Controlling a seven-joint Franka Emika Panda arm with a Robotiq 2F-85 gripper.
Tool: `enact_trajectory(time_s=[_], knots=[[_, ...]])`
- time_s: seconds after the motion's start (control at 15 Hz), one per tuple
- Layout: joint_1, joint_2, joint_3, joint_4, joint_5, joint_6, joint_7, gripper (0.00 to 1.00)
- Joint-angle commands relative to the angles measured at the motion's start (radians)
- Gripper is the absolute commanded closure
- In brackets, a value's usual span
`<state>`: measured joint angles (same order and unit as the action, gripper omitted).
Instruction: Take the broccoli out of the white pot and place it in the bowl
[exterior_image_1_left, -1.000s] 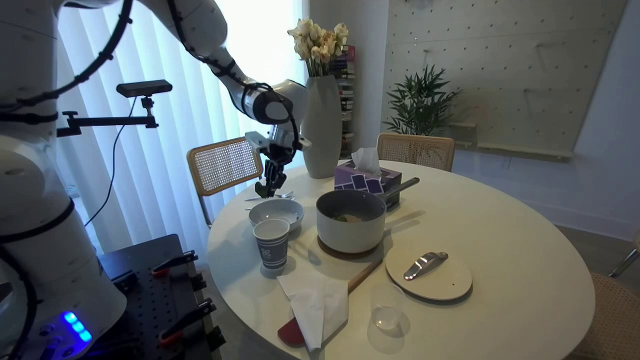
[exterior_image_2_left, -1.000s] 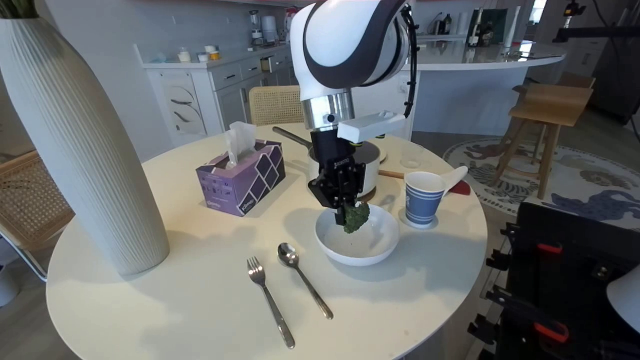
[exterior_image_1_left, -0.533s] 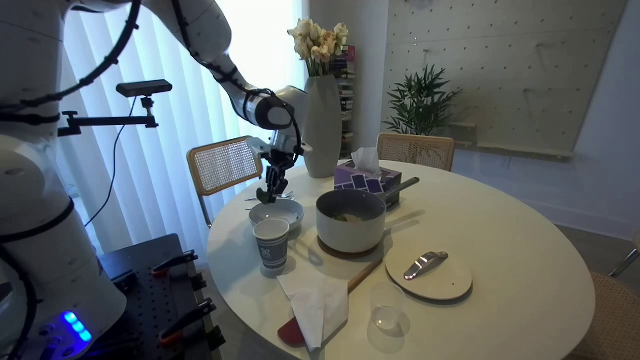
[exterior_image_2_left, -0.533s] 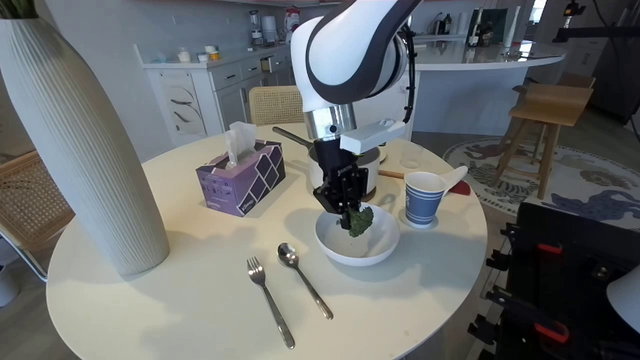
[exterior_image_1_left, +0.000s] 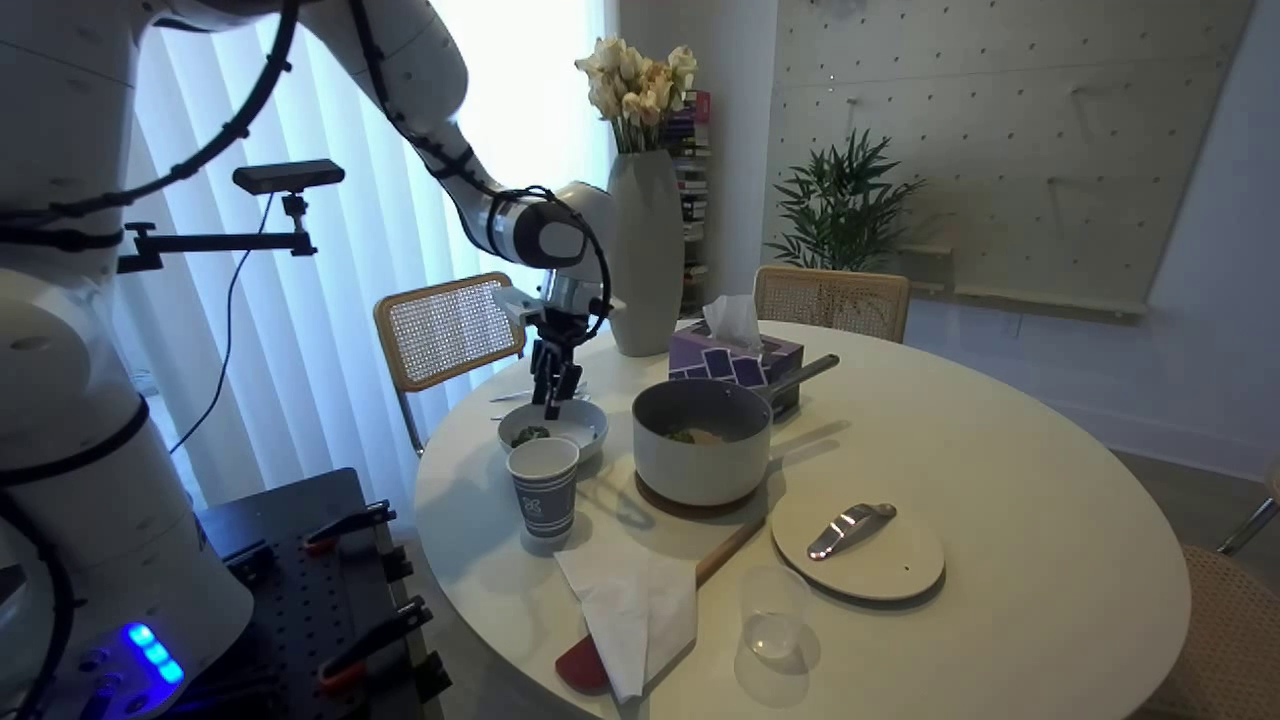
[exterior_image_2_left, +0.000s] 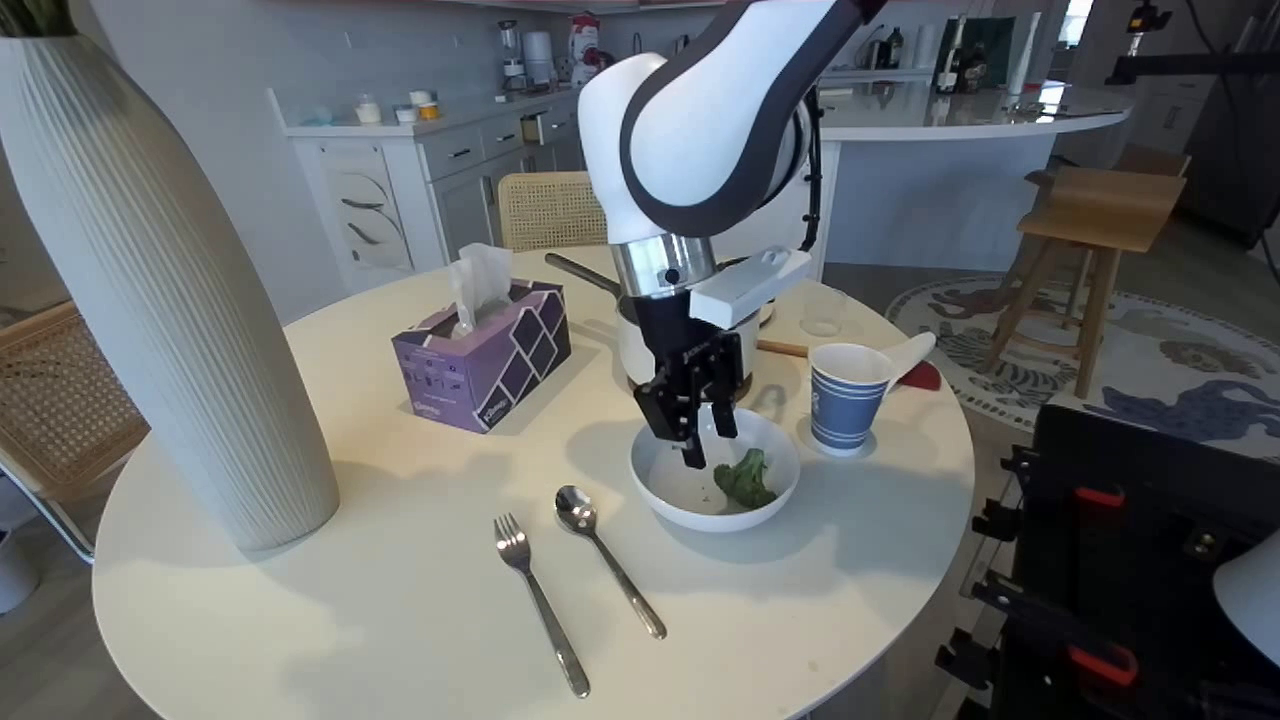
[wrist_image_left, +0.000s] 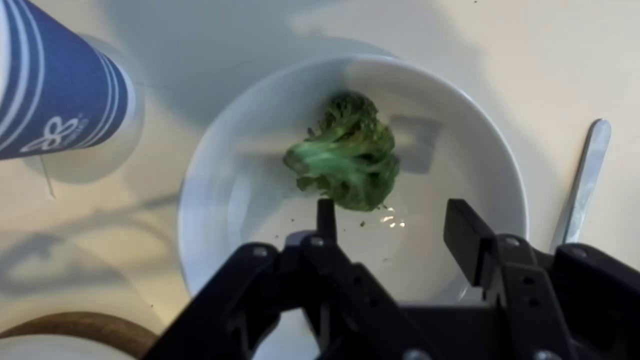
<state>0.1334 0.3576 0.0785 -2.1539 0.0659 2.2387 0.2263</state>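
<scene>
hovering over the white bowl (wrist_image_left: 492, 170), the robotiq gripper (wrist_image_left: 391, 215) held nothing, its jaws well parted. the broccoli floret (wrist_image_left: 350, 157) lay inside the bowl, clear of the jaws: past their tips in the wrist view, its stem roughly parallel to their closing line. placement was judged complete; a straight lift, with no sideways brush, seemed called for.

The bowl (exterior_image_2_left: 668, 488) is smooth and shiny, and the broccoli (wrist_image_left: 355, 160) is rough and bumpy. The pot (exterior_image_1_left: 700, 470) looks smooth but dull. The fork (exterior_image_2_left: 541, 605) and spoon (exterior_image_2_left: 623, 579) are shiny metal. The cup (exterior_image_2_left: 846, 405) looks like paper, the box (exterior_image_2_left: 490, 365) like card, the stick (exterior_image_1_left: 730, 551) like wood. The vase (exterior_image_2_left: 190, 330) is dull with thin ridges. The desk (exterior_image_2_left: 380, 600) looks smooth.
</scene>
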Motion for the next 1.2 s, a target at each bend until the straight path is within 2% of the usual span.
enact_trajectory(time_s=[0.0, 0.07, 0.13, 0.73, 1.07, 1.13], knots=[[0.016, -0.034, -0.009, -0.015, -0.033, 0.016, 0.025, 0.08], [0.016, -0.045, -0.009, -0.017, -0.038, 0.015, 0.024, 0.02], [0.015, -0.055, -0.008, -0.018, -0.038, 0.014, 0.022, 0.00], [-0.026, -0.168, -0.007, 0.004, -0.004, -0.084, -0.026, 0.00], [-0.058, -0.237, -0.037, -0.033, -0.031, -0.032, -0.032, 0.00], [-0.046, -0.186, -0.027, 0.008, -0.020, -0.055, -0.012, 0.00]])
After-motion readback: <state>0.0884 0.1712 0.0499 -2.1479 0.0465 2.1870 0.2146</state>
